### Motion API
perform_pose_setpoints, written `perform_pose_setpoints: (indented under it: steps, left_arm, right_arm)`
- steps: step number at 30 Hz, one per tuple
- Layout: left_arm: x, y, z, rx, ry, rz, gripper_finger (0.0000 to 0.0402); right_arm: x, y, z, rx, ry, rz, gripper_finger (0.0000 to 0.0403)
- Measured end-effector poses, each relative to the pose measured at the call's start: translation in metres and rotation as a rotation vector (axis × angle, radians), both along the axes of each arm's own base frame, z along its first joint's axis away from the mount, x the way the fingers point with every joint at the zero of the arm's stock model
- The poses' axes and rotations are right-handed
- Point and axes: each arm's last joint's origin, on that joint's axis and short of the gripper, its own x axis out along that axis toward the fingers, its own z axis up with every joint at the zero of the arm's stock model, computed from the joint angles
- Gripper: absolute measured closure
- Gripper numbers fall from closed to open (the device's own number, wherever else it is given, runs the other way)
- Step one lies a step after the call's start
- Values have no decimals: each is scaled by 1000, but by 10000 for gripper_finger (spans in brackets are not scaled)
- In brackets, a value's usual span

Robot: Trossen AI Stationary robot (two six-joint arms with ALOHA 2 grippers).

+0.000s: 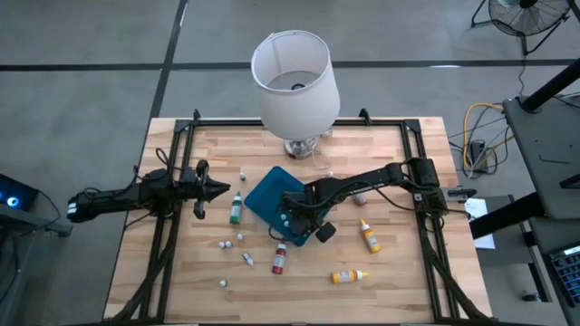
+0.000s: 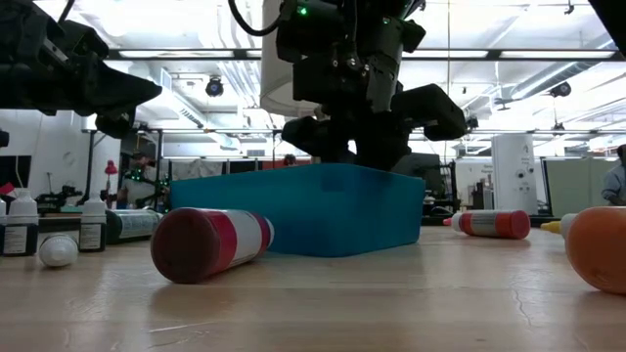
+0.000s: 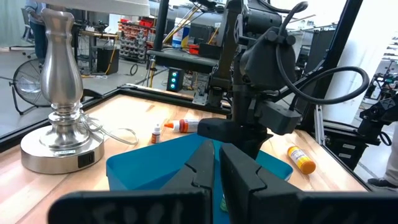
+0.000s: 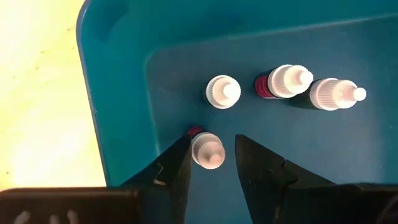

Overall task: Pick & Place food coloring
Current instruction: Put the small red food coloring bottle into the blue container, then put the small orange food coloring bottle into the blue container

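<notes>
A teal-blue tray (image 1: 265, 192) sits mid-table. In the right wrist view three small bottles with white caps (image 4: 286, 81) stand upright in it. My right gripper (image 4: 212, 142) is open and points down into the tray (image 4: 124, 74), its fingers on either side of a fourth upright bottle, red with a white cap (image 4: 207, 150). A green bottle (image 1: 236, 209), a red one (image 1: 279, 260) and two orange ones (image 1: 370, 236) lie on the table. My left gripper (image 1: 217, 190) is shut, above the table left of the tray. My right gripper is open around the red bottle's white cap (image 4: 207, 150). One finger (image 4: 180, 165) stands right against the cap, and I cannot tell whether it touches; the other finger is clear of it. The bottle stands upright on the tray floor.
A lamp with a white shade (image 1: 294, 81) and a metal base (image 3: 59, 137) stands at the far edge behind the tray. Small white bottles and caps (image 1: 224, 244) lie near the front left. A black frame (image 1: 172, 136) rims the table.
</notes>
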Motion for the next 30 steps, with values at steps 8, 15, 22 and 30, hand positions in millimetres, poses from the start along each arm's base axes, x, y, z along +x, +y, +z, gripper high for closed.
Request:
perform_pose_setpoints:
  steps: [8,15,22,30]
  left_arm:
    - [0,0,0,0,0,0,402]
    - [0,0,0,0,0,0,402]
    - [0,0,0,0,0,0,402]
    - [0,0,0,0,0,0,402]
  right_arm:
    - [-2,-1,1,3,15,-8,265]
    - [-2,-3,2,6,15,-25,257]
    - [-5,-5,12,8,-3,-30,263]
    - [-14,-7,39,14,-47,-40,258]
